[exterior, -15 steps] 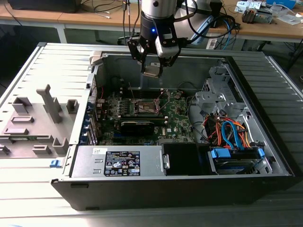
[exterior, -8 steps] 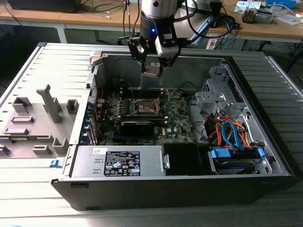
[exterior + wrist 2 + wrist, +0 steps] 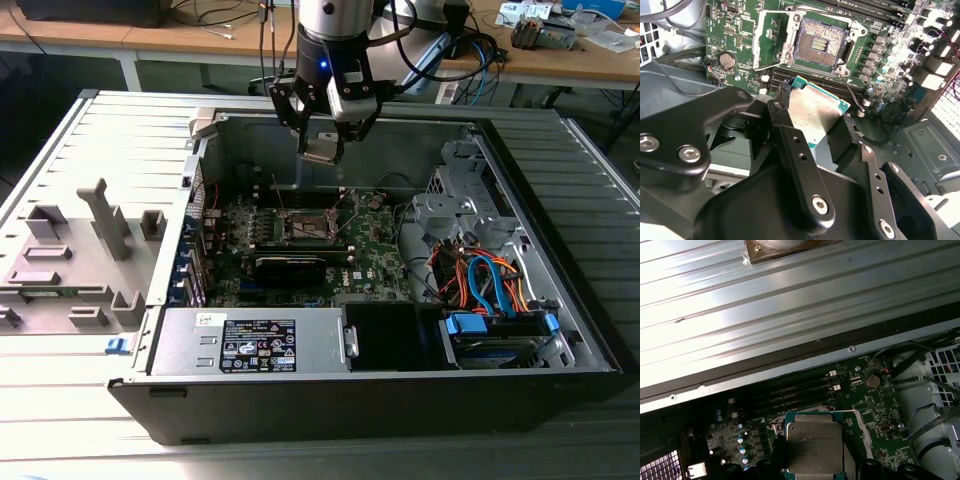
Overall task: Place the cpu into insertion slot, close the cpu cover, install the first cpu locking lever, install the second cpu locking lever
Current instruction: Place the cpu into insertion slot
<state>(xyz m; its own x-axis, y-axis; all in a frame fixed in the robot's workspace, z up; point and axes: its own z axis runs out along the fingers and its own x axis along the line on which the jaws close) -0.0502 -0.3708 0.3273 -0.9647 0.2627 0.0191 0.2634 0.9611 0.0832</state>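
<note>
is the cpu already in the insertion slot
No, in the second wrist view the gripper holds the cpu above the board, and the insertion slot shows its bare contact field.

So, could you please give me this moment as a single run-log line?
tool: shut on cpu | cpu: in air, not seated | insertion slot: empty, contacts bare | cpu cover: raised open
</note>
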